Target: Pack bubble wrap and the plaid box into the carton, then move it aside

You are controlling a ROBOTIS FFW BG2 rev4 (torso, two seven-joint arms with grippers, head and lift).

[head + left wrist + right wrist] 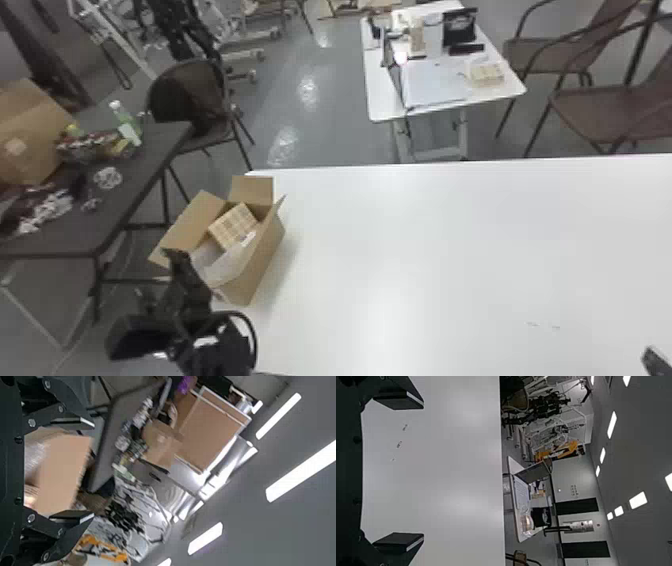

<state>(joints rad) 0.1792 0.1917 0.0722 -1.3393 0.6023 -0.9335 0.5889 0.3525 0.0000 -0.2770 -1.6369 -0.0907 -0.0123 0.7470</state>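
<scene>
The open carton stands at the white table's left edge, flaps raised. Inside it the plaid box lies tilted at the far end, with clear bubble wrap nearer the robot. My left gripper is beside the carton's near left corner. In the left wrist view, my left gripper is open, and a carton flap appears between its fingers, not clamped; bubble wrap shows behind the flap. My right gripper is at the bottom right corner; in the right wrist view this gripper stands open over the tabletop.
The white table extends right from the carton. To the left stands a dark table with a larger cardboard box, a bottle and snack packs. A chair and a small white table with a laptop are beyond.
</scene>
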